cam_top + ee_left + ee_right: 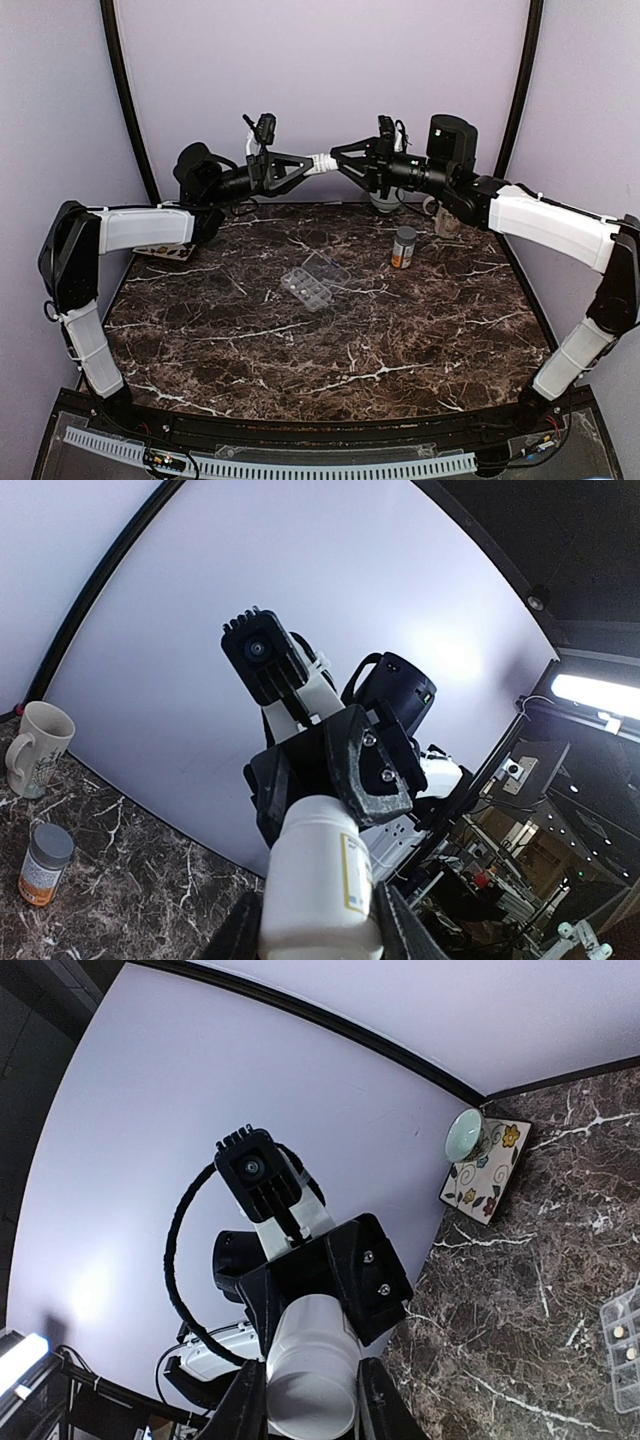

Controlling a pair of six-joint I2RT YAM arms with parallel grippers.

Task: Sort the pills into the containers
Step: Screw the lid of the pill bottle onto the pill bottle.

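A small white bottle (320,163) hangs high above the back of the table, caught between both grippers. My left gripper (320,925) is shut on its labelled body (315,880), and my right gripper (310,1400) is shut on the other end (310,1355). The two grippers meet nose to nose in the top view, the left gripper (308,166) and the right gripper (333,160). The clear organiser box (312,283) lies on the table's middle with its lid open. A few small pale pills (618,1331) sit in its compartments.
An amber bottle (404,247) with a grey cap stands right of the organiser. A white mug (35,748) stands at the back right. At the left edge lies a flowered tile (485,1170) with a green cup (466,1135) on it.
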